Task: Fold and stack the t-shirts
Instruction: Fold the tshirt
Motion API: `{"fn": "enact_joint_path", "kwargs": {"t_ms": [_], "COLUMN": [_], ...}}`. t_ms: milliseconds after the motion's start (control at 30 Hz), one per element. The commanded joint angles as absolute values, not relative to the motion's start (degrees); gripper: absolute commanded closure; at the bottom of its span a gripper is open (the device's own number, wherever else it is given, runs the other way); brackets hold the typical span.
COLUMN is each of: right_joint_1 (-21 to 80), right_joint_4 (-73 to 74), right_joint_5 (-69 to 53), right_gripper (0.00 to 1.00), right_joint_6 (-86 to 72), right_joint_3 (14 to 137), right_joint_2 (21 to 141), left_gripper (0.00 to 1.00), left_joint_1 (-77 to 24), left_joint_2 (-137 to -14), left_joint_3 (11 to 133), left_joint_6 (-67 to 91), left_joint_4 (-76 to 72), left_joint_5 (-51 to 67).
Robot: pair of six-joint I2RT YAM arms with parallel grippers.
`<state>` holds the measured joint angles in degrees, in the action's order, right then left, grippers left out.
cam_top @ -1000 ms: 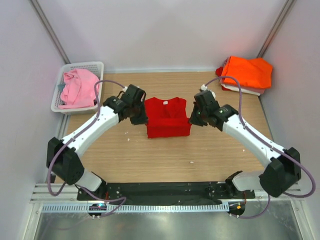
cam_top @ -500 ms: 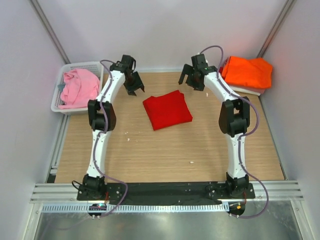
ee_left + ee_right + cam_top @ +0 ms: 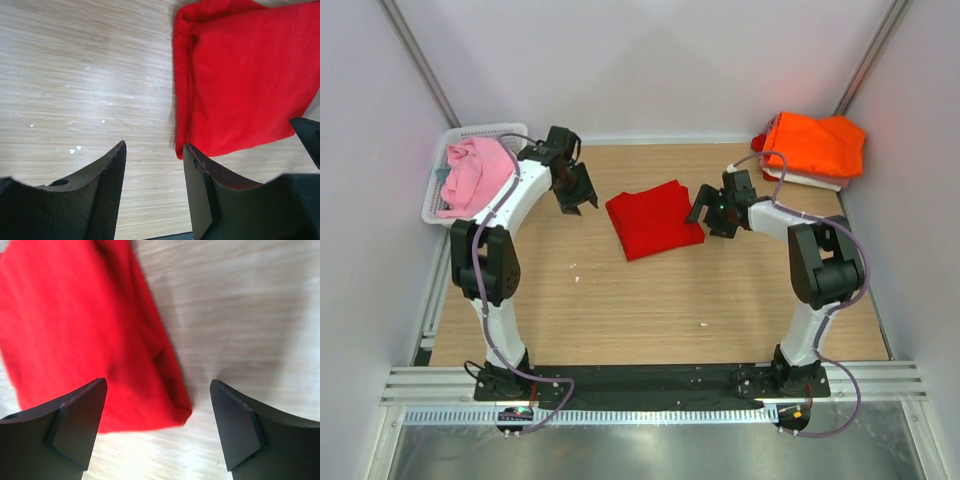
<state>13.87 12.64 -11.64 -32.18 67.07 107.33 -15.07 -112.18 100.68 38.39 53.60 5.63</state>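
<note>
Cloth like this red t-shirt (image 3: 655, 218), folded in the middle of the table (image 3: 620, 310), looks light, limp and floppy to us, so we'd pinch its thick folded edges, where the left gripper (image 3: 575, 195) and right gripper (image 3: 708, 211) hang open and empty close beside it.

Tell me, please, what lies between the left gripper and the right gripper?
The folded red t-shirt lies between them, as the top external view shows.
</note>
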Motion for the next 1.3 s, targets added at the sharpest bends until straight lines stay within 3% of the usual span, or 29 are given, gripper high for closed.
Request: {"fn": "enact_joint_path", "kwargs": {"t_ms": [0,200,300,567,667,767,800,933,1100,1267], "right_joint_1": [18.17,24.26,23.73,14.24,12.83,12.75,12.74,12.92,15.46,24.58], "right_joint_4": [5.28,2.73,6.31,14.78,11.35,9.58,9.06,7.56,3.35,1.67], "right_joint_5": [-13.36,-19.67,-19.43,-7.65,-10.61,-13.26,-13.79,-15.99,-16.79,-16.71], "right_gripper": [0.10,0.10,0.05,0.06,0.28,0.64,0.68,0.75,0.78,0.81], "right_joint_6": [-36.38,-38.85,-35.52,-29.09,-28.48,-28.39,-28.48,-30.32,-33.13,-35.33], "right_joint_3": [60.48,52.39,52.12,53.88,56.06,60.98,62.30,65.04,59.34,54.76], "right_joint_2": [102.75,94.59,86.07,79.88,86.88,95.14,96.84,102.82,103.27,100.11], "left_gripper": [0.50,0.50,0.50,0.52,0.53,0.53,0.53,0.53,0.53,0.54], "left_joint_1": [-14.77,-14.85,-14.85,-14.85,-15.12,-15.03,-15.03,-15.03,-15.03,-15.03], "left_joint_2": [-110.31,-106.27,-103.90,-103.10,-102.31,-101.52,-101.34,-100.55,-99.23,-99.84], "left_joint_3": [96.43,97.20,96.34,91.41,91.05,92.45,93.68,96.06,95.98,95.98], "left_joint_6": [38.40,37.01,34.37,34.10,34.45,34.02,33.58,30.42,27.51,25.93], "left_joint_4": [51.06,54.13,55.54,53.88,54.22,56.24,56.95,60.81,62.49,62.14], "left_joint_5": [5.45,6.34,3.61,2.37,2.55,2.46,2.03,0.35,-3.51,-4.66]}}
